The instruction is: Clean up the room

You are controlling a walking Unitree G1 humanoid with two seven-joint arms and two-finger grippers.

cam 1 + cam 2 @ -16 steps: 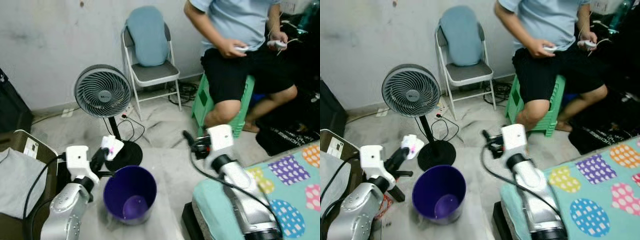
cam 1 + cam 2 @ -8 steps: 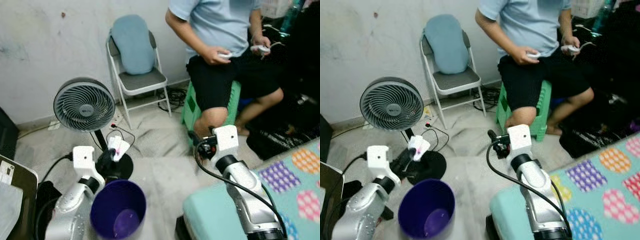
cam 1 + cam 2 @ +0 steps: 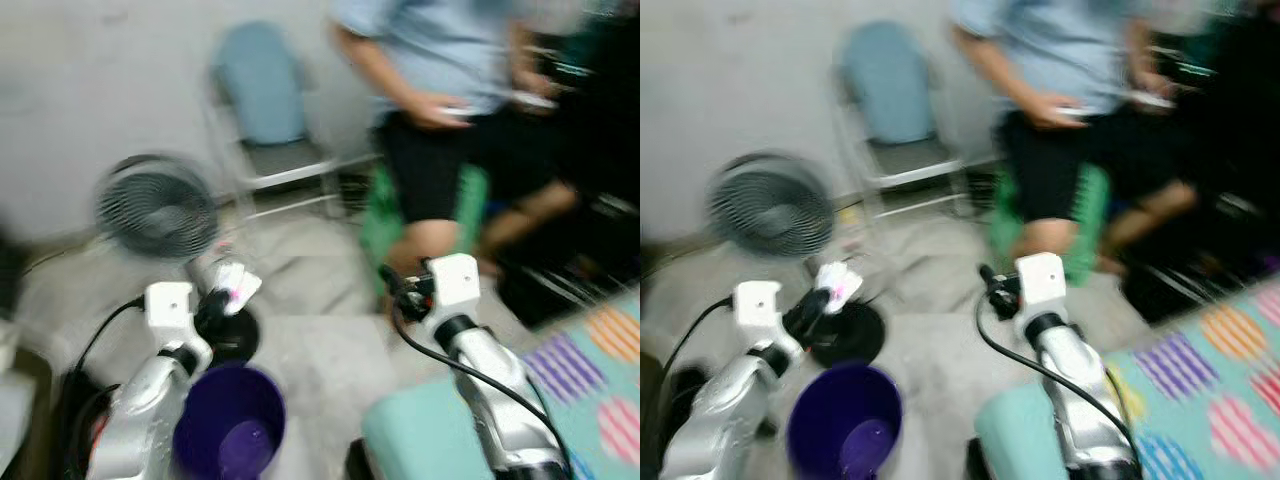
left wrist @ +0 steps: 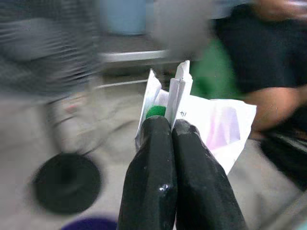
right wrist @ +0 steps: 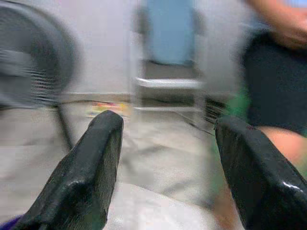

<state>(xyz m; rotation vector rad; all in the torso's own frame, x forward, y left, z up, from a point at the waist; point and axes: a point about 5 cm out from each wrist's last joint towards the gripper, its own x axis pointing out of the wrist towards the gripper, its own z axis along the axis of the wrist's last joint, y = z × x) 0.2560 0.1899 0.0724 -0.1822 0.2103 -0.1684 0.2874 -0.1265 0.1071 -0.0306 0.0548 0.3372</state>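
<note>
My left gripper is shut on a crumpled white wrapper with pink and green marks, held up in front of the fan's black base. The wrapper hangs above and just beyond the far rim of a purple bin that stands on the floor under my left arm. My right gripper is raised over the floor to the right, open, its two black fingers wide apart with nothing between them. All views are blurred.
A standing fan is at the left, a folding chair with a blue cushion behind it by the wall. A person sits on a green stool at the right. A teal cushion with coloured dots lies near right.
The whole picture has shifted and blurred, so the camera moved. My left gripper still holds the wrapper above the bin's far rim; the right gripper stays open.
</note>
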